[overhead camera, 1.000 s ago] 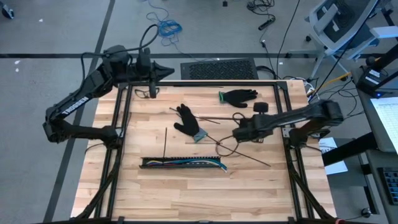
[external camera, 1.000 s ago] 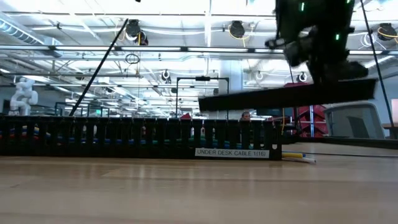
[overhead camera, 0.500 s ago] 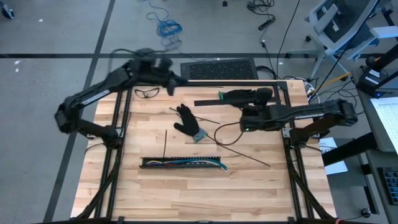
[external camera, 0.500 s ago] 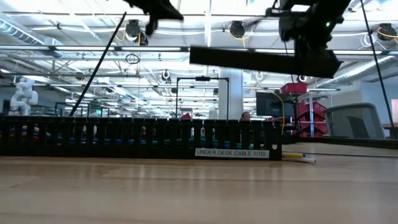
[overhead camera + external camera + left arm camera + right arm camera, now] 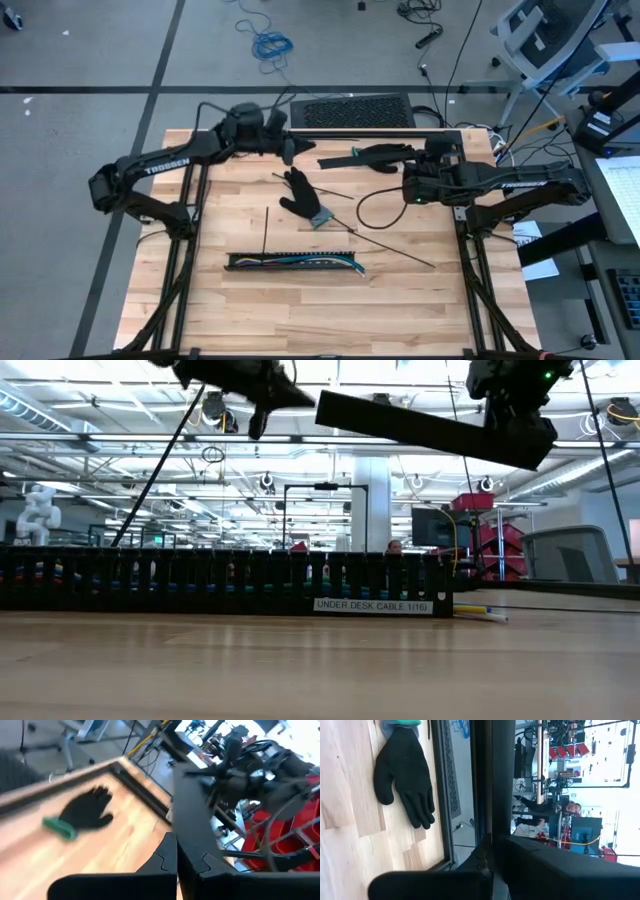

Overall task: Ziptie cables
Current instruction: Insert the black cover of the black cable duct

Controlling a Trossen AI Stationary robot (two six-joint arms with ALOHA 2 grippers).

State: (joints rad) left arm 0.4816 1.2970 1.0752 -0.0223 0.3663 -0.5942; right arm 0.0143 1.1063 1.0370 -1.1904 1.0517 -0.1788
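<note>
The cables (image 5: 300, 262) lie in the black slotted strip (image 5: 293, 263) near the table's (image 5: 240, 310) front edge, at centre; in the low view the strip (image 5: 220, 582) carries a white label (image 5: 372, 606), with wire ends (image 5: 480, 613) showing at its right end. Both arms are raised over the far half of the table. The right gripper (image 5: 405, 188), fingers pressed together, pinches a long flat black bar (image 5: 365, 158) that extends left toward the left gripper (image 5: 290, 150), whose fingers are also pressed together just short of the bar's left end. One black glove (image 5: 300, 195) lies mid-table, another (image 5: 385, 155) near the far edge beneath the bar. Thin black sticks (image 5: 390, 248) lie between glove and strip.
</note>
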